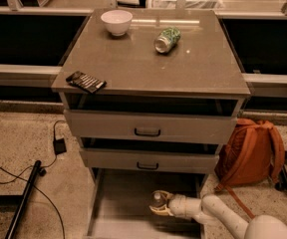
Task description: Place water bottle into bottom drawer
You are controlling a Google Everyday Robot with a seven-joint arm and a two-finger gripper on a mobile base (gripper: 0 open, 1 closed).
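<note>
Grey drawer [117,203]: claw [159,209] releases one bottle [157,199].

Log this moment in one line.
gripper: over open grey bottom drawer | letting go of: small clear white-capped water bottle | release: under way

White end effector [159,208], clear water bottle [157,199], over grey bottom drawer [117,203]

Gripper [160,207] with water bottle [157,198] in bottom drawer [117,203], right of middle.
</note>
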